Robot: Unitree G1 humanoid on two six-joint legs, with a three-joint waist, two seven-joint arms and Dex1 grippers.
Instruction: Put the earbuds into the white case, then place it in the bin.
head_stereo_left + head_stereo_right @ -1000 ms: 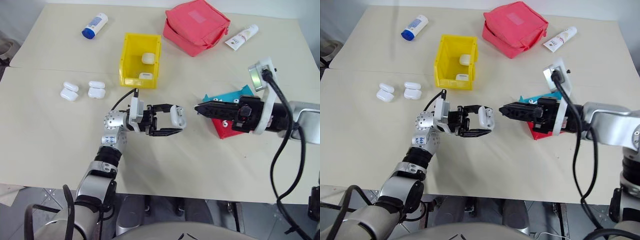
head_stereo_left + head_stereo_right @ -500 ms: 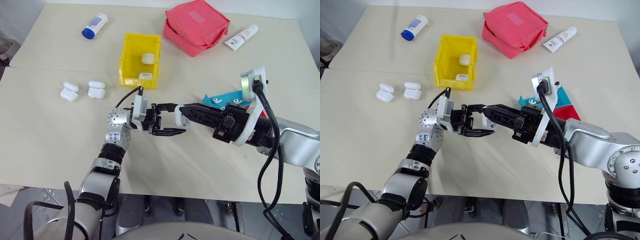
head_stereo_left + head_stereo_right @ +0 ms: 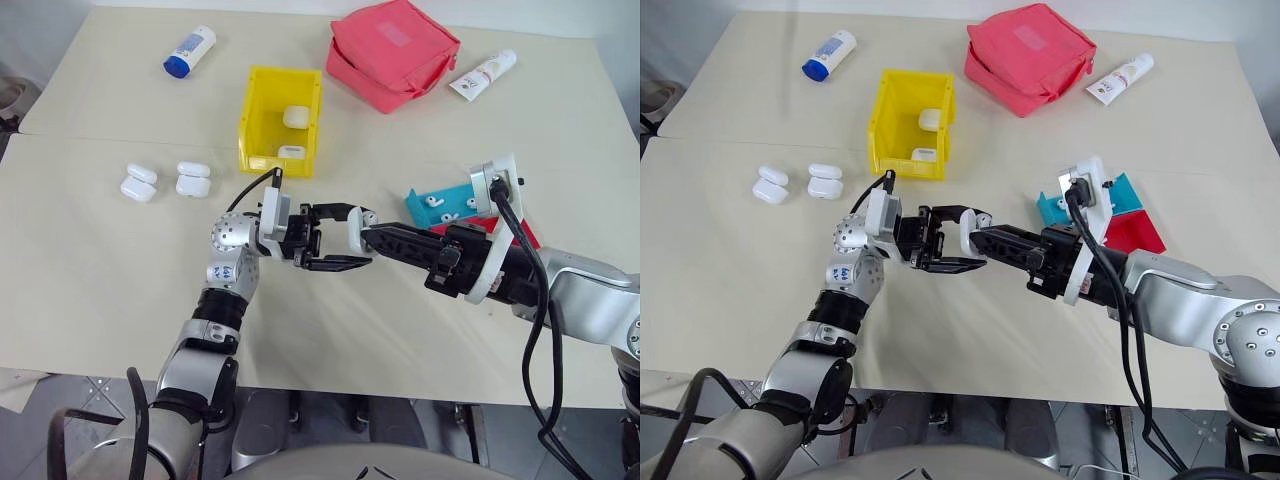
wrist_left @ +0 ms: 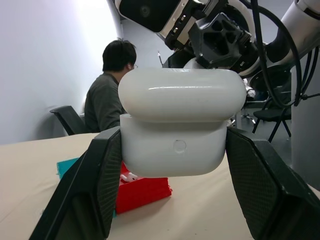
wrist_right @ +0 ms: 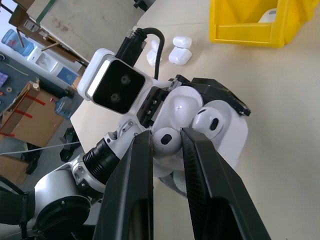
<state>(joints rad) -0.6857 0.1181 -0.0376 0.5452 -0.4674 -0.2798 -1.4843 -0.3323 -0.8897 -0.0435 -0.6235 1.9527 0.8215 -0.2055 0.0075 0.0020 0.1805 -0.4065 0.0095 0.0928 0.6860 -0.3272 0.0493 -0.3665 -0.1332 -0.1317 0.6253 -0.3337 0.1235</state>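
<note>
Right wrist view: right fingers (image 5: 165, 135) pinch a tiny white earbud (image 5: 166, 137) at the open glossy white case (image 5: 215, 125), gripped by left fingers (image 4: 170, 200).

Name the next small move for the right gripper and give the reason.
Probably ease the right gripper a little further in and let go. It pinches an earbud right at the open white case, which the left gripper holds above the table; a second earbud already sits seated beside it.

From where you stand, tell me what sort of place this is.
Likely a robotics lab or workshop: a person sits at a chair in the background, and cardboard boxes stand on the floor beyond the work table.
</note>
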